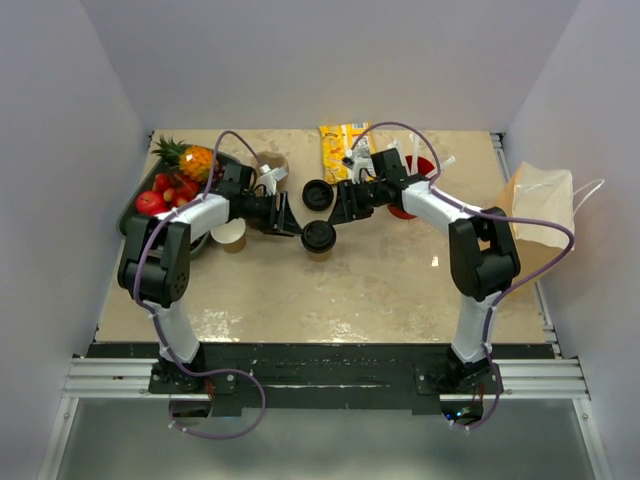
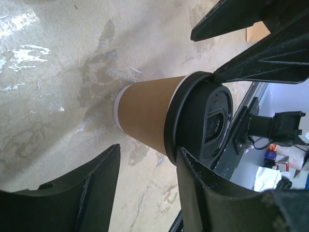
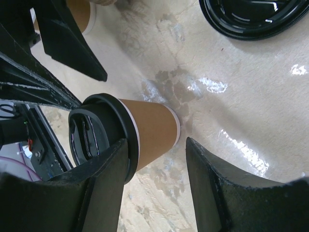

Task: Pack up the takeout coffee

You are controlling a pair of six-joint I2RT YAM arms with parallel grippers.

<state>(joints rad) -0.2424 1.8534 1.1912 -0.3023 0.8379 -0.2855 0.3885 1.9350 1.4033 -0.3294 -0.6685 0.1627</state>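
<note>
The takeout coffee (image 1: 319,238), a brown paper cup (image 2: 145,118) under a black lid (image 2: 203,121), stands mid-table between both grippers. My left gripper (image 1: 293,229) comes at it from the left and is open (image 2: 148,151). One of its fingers (image 2: 212,193) touches the lid's rim, and the cup stands just past the tips. My right gripper (image 1: 339,214) reaches in from the right, also open (image 3: 157,142). One right finger (image 3: 104,186) lies against the lid (image 3: 94,130), the other (image 3: 217,188) stands clear of the cup (image 3: 152,128).
A loose black lid (image 1: 318,194) lies just behind the coffee. A lidless cup (image 1: 229,235) and another brown cup (image 1: 271,165) stand at the left by a fruit tray (image 1: 135,212). A yellow packet (image 1: 343,150), a red container (image 1: 418,168) and a paper bag (image 1: 540,205) are at the back and right.
</note>
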